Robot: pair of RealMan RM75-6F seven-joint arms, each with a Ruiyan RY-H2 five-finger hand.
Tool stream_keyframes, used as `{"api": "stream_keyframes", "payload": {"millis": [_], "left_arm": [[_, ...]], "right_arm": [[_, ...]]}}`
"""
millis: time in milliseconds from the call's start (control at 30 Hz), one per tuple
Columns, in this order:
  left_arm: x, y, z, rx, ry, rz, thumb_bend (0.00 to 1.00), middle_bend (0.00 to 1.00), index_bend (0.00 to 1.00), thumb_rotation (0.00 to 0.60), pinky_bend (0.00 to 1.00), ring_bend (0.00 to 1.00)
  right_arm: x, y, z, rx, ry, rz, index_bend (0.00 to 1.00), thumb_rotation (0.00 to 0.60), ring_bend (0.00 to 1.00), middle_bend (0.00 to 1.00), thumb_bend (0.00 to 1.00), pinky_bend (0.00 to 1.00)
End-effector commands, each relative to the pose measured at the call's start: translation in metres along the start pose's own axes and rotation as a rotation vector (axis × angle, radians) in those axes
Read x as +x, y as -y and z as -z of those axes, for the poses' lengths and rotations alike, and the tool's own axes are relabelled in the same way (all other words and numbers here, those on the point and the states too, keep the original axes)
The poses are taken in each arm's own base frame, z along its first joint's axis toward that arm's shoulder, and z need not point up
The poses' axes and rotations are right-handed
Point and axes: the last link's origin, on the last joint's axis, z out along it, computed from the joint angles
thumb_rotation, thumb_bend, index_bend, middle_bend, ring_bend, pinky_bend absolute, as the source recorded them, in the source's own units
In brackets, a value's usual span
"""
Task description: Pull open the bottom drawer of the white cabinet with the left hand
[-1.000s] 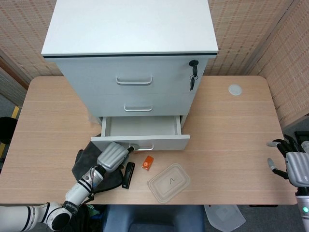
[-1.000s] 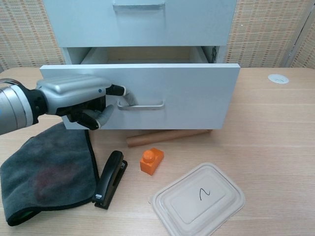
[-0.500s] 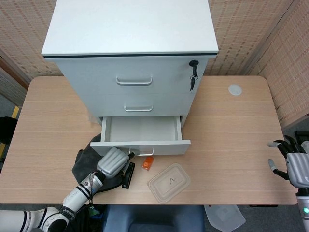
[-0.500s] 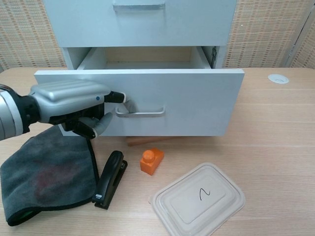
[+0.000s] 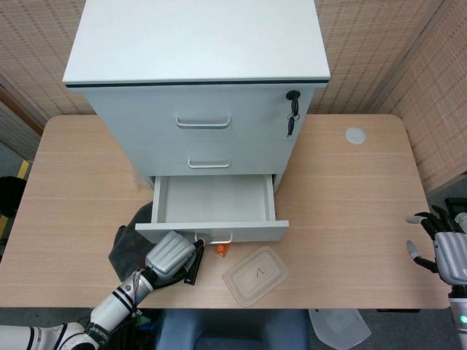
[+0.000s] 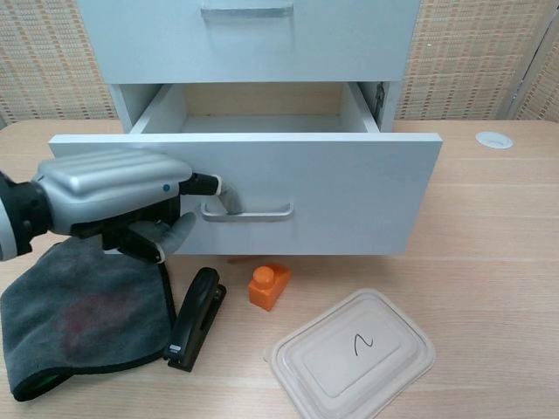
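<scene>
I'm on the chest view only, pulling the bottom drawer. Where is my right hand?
Observer: The right hand sits at the table's far right edge, holding nothing, fingers apart.
Operator: Anything inside the drawer? I only see its rim.
Observer: From the head view the bottom drawer interior looks bare.
Operator: Are the upper drawers shut?
Observer: Yes, both upper fronts sit flush, and a key hangs in the lock at the top right.
Operator: And my grip?
Observer: The left hand has fingers hooked on the drawer handle.
</scene>
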Motion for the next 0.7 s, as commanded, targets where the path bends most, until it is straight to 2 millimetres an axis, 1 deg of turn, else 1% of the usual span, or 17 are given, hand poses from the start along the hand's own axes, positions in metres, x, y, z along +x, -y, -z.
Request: {"api": "stream_keyframes", "payload": {"millis": [33, 400, 600, 700], "left_arm": [[0.0, -0.002, 0.003, 0.001, -0.005, 0.0, 0.74, 1.0, 0.25, 0.6, 1.0, 1.0], [0.0, -0.01, 0.01, 0.001, -0.021, 0.008, 0.74, 1.0, 0.25, 0.6, 1.0, 1.0], [0.011, -0.012, 0.02, -0.011, -0.096, 0.017, 0.74, 1.0, 0.25, 0.6, 1.0, 0.98], [0.022, -0.011, 0.029, -0.027, -0.161, 0.035, 0.74, 1.0, 0.29, 0.6, 1.0, 0.97]], "right_arm": [[0.0, 0.0, 0.001, -0.001, -0.001, -0.001, 0.31, 0.6, 0.2, 0.27, 0.33, 0.24], [0.001, -0.002, 0.002, -0.003, -0.005, -0.003, 0.31, 0.6, 0.2, 0.27, 0.33, 0.24], [0.001, -0.002, 0.002, -0.005, -0.007, -0.004, 0.31, 0.6, 0.2, 0.27, 0.33, 0.24], [0.001, -0.002, 0.002, -0.004, -0.007, -0.007, 0.31, 0.6, 0.19, 0.27, 0.33, 0.24]]}}
